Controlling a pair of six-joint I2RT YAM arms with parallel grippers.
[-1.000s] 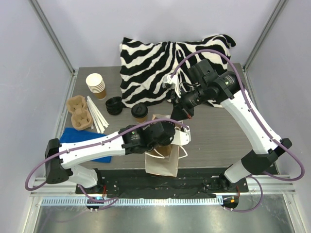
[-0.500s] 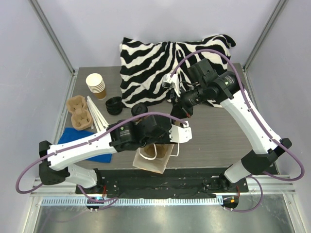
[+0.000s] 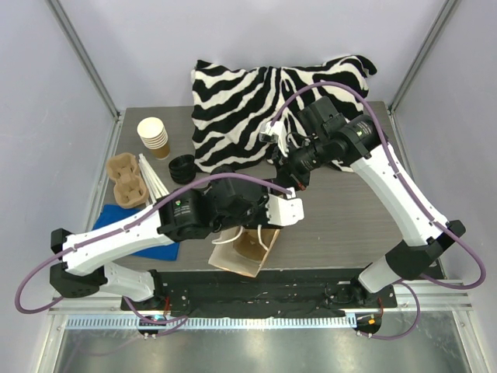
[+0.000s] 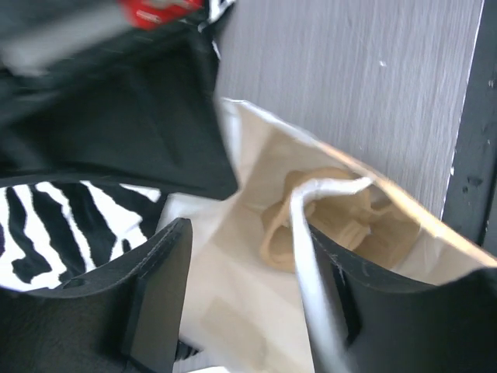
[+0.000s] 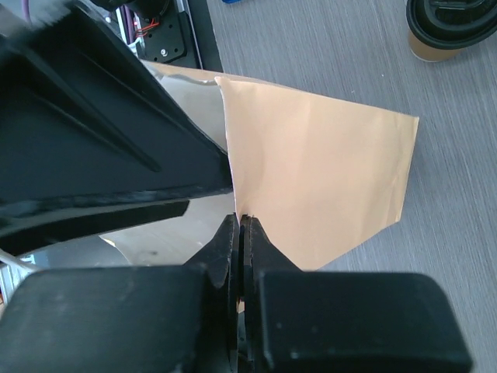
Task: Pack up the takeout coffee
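The takeout coffee (image 5: 450,27), a brown cup with a black lid, stands on the table at the top right of the right wrist view. The left arm mostly hides it from above. A brown paper bag (image 3: 237,260) lies tilted near the front edge with its mouth open. My right gripper (image 5: 241,219) is shut on the bag's (image 5: 318,171) upper edge. My left gripper (image 4: 264,311) hangs open over the bag's mouth (image 3: 258,230). The white handle (image 4: 311,256) runs beside its right finger. A beige pulp piece (image 4: 334,217) lies inside.
A zebra-striped cushion (image 3: 264,101) fills the back of the table. At the left are stacked paper cups (image 3: 154,136), stacked black lids (image 3: 182,168), a pulp cup carrier (image 3: 128,180), white sticks (image 3: 155,186) and a blue cloth (image 3: 116,219).
My left gripper has opened wider and risen over the bag. The bag has tipped and slid left. The right gripper keeps its hold.
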